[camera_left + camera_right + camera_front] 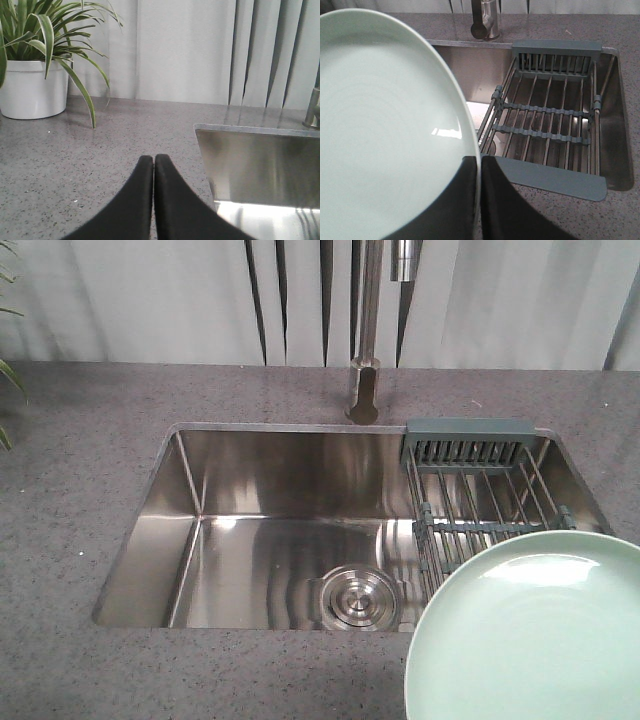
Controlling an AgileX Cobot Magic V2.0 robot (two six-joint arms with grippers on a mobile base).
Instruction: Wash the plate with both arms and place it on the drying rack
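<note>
1. The right gripper (480, 160) is closed on the rim of the plate (385, 125), with one finger on each face. Pinching the edge looks meant to leave both faces free for washing.
2. The plate hangs at the near right of the scene, above the near end of the drying rack (545, 125), not yet under the faucet (365, 360).
3. The left gripper (153, 159) has its fingers pressed together on nothing, low over the countertop (75, 160) left of the sink (250, 480), probably waiting to help.
4. The rack spans the sink's right end, so washing has to happen to its left, near the drain (355, 600).
5. A potted plant (30, 75) stands far left, well apart.
</note>
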